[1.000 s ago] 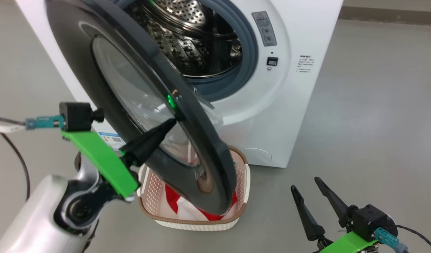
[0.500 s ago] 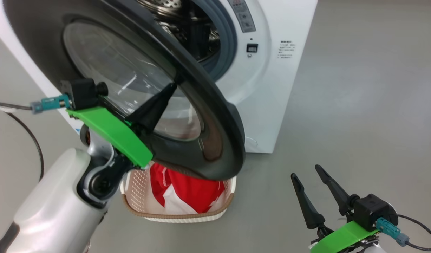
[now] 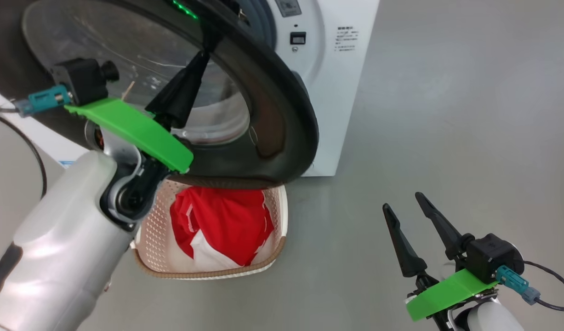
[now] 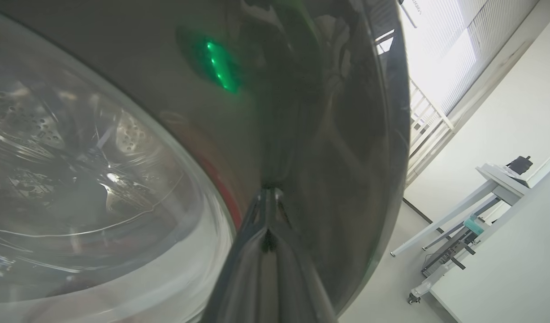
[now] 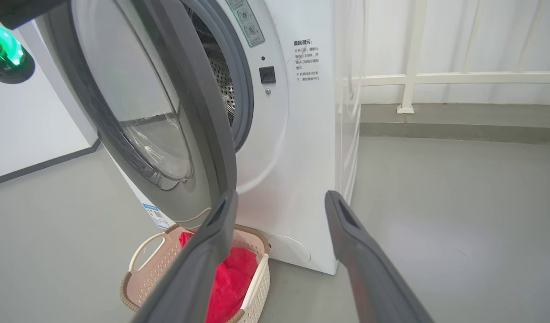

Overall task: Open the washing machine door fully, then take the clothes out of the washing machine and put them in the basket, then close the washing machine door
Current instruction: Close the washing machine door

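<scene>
Closing the door [image 3: 282, 115] seems to be the step in hand. Left gripper [image 3: 202, 51], jaws shut on nothing, sets its tip against the door's glossy black rim, apparently touching. The door stands partly open, hanging over the basket [image 3: 217, 274], which sits on the floor at the washer [image 3: 330, 92] front. Red clothes [image 3: 222, 220] lie in the basket. Right gripper [image 3: 402, 202] hovers spread and empty, well apart. The next move calls for a steady push until the door sits flush.
</scene>
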